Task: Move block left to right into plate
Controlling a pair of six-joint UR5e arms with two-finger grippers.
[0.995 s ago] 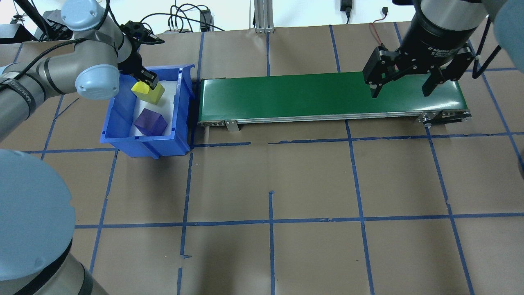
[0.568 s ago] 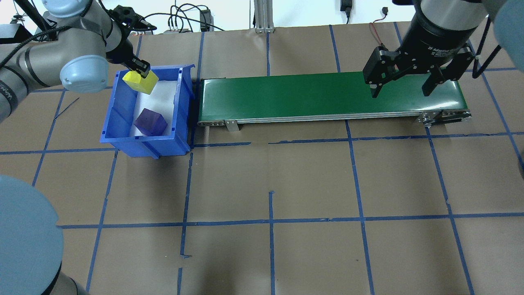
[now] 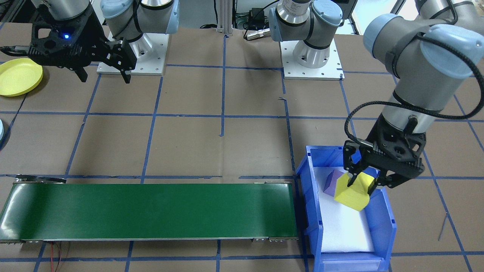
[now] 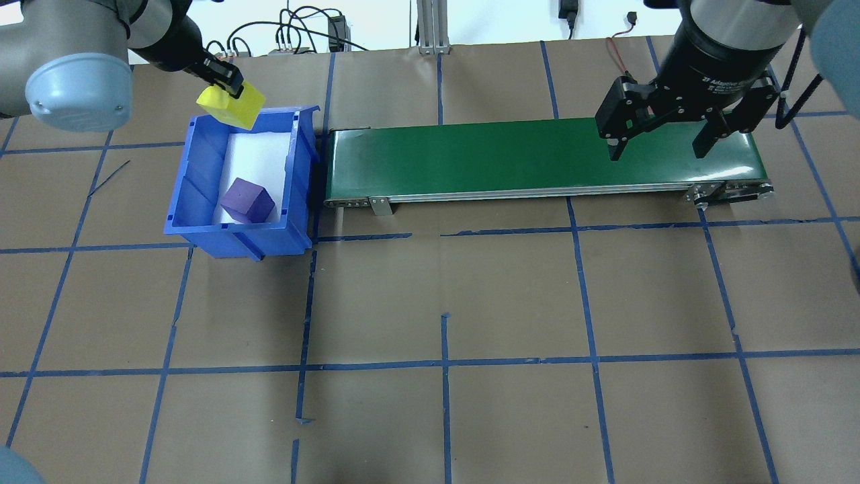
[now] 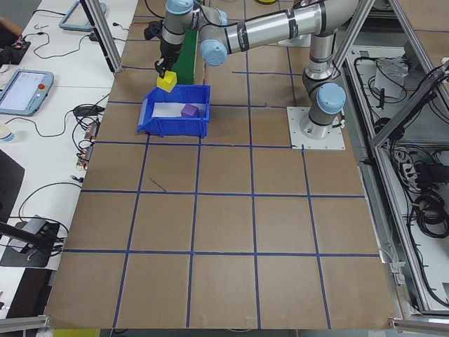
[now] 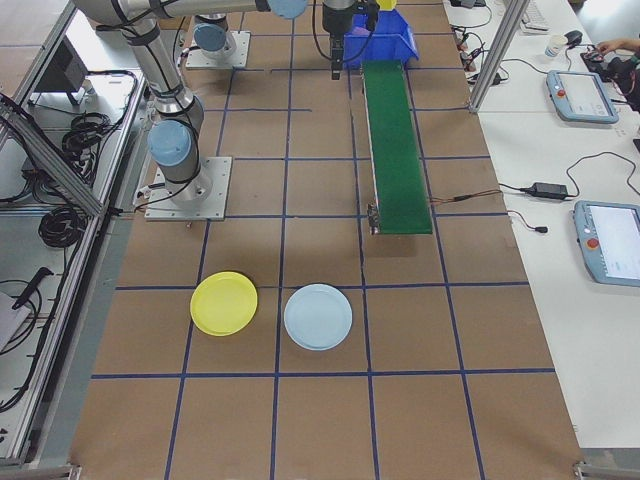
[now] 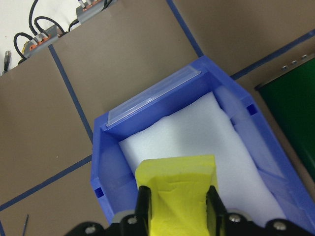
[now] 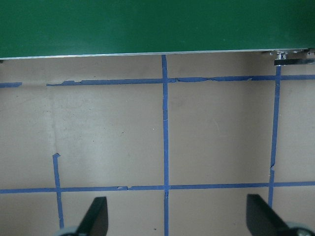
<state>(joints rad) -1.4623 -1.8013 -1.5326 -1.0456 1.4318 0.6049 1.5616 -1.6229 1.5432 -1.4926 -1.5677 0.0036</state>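
My left gripper [image 4: 225, 84] is shut on a yellow block [image 4: 232, 106], holding it in the air above the far end of the blue bin [image 4: 195, 195]; the same block [image 3: 353, 192] hangs over the bin's white liner, and its top fills the bottom of the left wrist view [image 7: 177, 189]. A purple block [image 4: 248, 200] still lies inside the bin. My right gripper [image 4: 655, 144] hovers open and empty over the bare table beside the green conveyor [image 4: 470, 158]. The yellow plate [image 6: 224, 303] lies on the table well beyond the conveyor's end, and shows again as the plate [image 3: 17, 75].
A pale blue plate [image 6: 318, 317] lies beside the yellow one. The conveyor runs from next to the bin toward the plates. Blue tape lines grid the brown table. Cables and pendants lie on the side benches [image 6: 600, 230].
My left gripper has risen out of the bin with the yellow block, moving up and toward the bin's far end. The right arm and the purple block have stayed put.
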